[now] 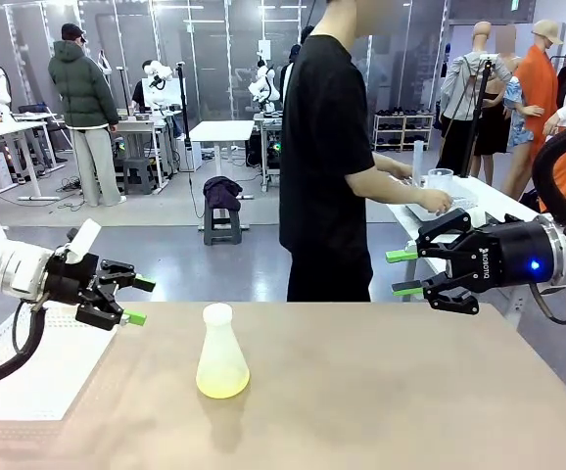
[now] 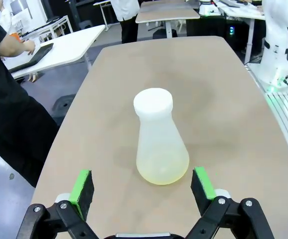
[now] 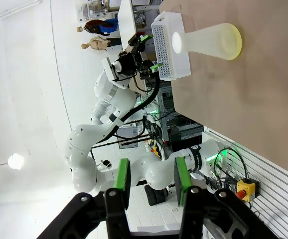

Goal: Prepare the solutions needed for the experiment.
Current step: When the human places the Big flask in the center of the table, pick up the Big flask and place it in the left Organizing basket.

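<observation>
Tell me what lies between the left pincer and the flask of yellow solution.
Nothing but bare tabletop. In the left wrist view the open left pincer faces the flask holding the yellow solution, with no object between them.

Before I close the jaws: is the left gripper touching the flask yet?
Apart. The front view shows the left gripper, open, well to the left of the flask, with a plain gap between them.

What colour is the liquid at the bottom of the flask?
The liquid is pale yellow-green; the left wrist view shows it best.
</observation>
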You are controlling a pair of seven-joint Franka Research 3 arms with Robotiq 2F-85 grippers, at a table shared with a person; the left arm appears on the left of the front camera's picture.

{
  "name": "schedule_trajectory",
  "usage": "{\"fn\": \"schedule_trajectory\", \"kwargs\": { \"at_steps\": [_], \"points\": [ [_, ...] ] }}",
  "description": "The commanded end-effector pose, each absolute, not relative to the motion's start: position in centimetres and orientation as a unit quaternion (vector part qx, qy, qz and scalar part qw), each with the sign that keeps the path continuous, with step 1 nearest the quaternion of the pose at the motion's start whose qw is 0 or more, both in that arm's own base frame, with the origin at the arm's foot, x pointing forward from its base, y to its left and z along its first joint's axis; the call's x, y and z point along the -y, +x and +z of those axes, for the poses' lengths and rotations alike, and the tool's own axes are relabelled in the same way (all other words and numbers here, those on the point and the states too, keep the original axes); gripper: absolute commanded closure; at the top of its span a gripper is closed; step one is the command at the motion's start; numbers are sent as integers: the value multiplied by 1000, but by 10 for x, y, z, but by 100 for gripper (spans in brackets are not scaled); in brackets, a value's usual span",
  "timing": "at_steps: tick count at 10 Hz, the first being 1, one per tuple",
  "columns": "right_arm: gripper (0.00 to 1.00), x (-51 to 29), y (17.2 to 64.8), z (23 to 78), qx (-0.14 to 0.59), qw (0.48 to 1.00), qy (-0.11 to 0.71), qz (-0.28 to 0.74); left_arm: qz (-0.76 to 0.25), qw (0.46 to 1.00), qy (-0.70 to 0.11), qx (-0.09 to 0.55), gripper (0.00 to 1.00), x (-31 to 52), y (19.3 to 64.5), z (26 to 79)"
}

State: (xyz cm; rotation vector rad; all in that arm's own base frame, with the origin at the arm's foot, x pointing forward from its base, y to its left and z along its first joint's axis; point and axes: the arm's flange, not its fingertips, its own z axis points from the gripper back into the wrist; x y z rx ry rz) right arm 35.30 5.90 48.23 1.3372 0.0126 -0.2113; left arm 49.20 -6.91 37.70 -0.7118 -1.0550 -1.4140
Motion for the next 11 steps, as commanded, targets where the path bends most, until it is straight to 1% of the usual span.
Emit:
{"fn": "schedule_trajectory", "kwargs": {
  "at_steps": [1,2,3,4,6,9,11],
  "points": [
    [54,-60,353,484,-8,776,622,-101,-613,574,-301,452,0,71,492,377],
    [54,-60,353,484,-8,776,622,-101,-605,581,-305,451,0,69,492,377],
    [54,-60,353,484,-8,776,622,-101,-600,567,-330,458,0,78,499,367],
    [54,-60,353,484,-8,776,622,-101,-599,568,-337,453,0,83,507,356],
    [54,-60,353,484,-8,776,622,-101,-594,552,-360,460,0,88,520,335],
    [54,-60,353,484,-8,776,622,-101,-585,535,-392,466,0,101,531,315],
    [54,-60,353,484,-8,776,622,-101,-573,534,-417,461,0,108,534,301]
  ]
}}
